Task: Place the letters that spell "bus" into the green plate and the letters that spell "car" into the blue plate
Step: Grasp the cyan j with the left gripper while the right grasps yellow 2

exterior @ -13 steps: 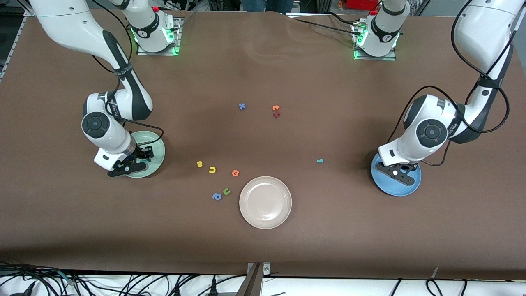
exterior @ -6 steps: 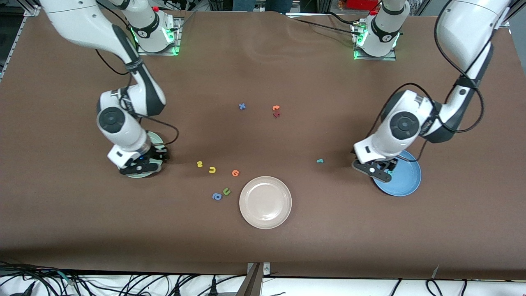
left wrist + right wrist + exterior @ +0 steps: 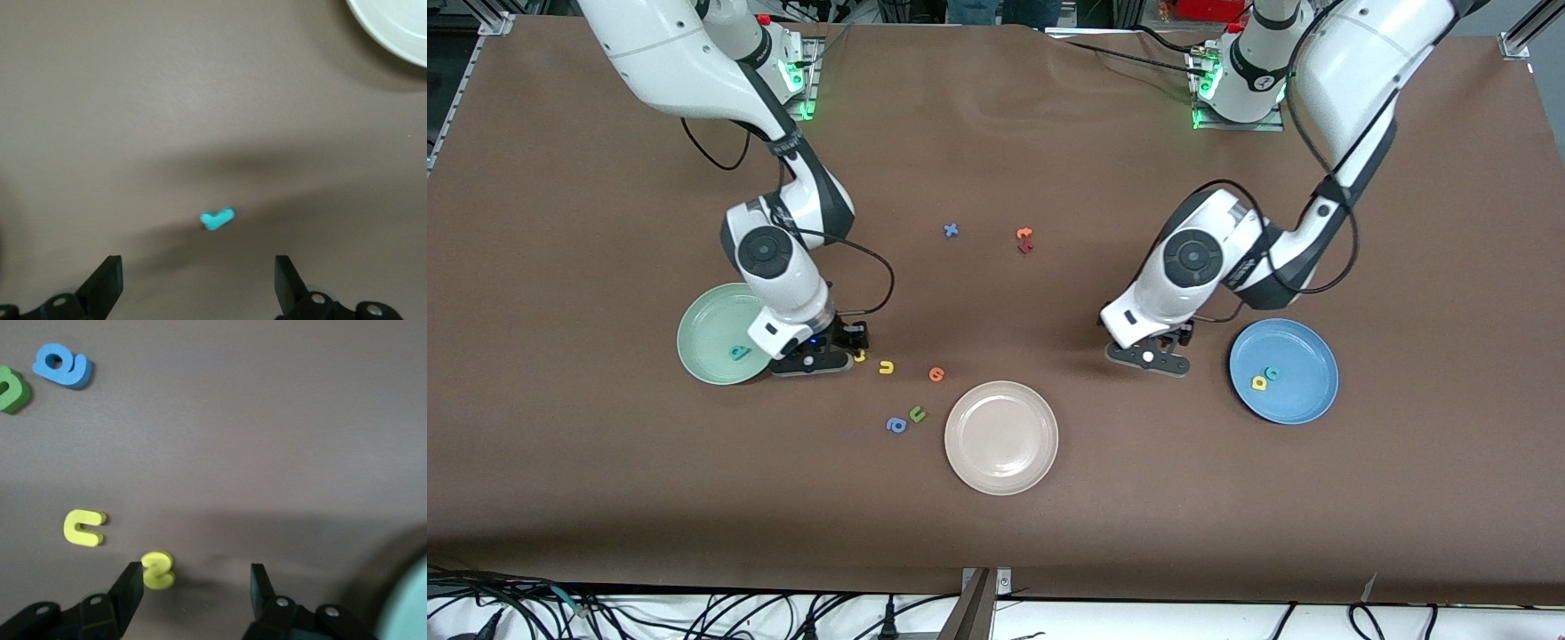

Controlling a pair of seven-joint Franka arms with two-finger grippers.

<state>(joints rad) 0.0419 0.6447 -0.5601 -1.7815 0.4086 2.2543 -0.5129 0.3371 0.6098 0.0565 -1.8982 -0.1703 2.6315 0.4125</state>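
Both claws low over loose letters, nothing held.
Left gripper [image 3: 193,287] wide open over teal r [image 3: 217,218]; right gripper [image 3: 193,590] open, empty, beside yellow s [image 3: 158,570], near green plate [image 3: 703,333].

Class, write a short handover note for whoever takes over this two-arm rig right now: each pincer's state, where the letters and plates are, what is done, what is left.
Left pincer: open, empty, over the thin teal toy letter r on the brown table.
Right pincer: open, empty, low beside the small yellow toy letter s; the small yellow toy letter u lies next to it.
Done: teal toy letter b in the round mint-green plate; yellow toy letter a and teal toy letter c in the round blue plate.
Left: r to blue plate; s and u to green plate.
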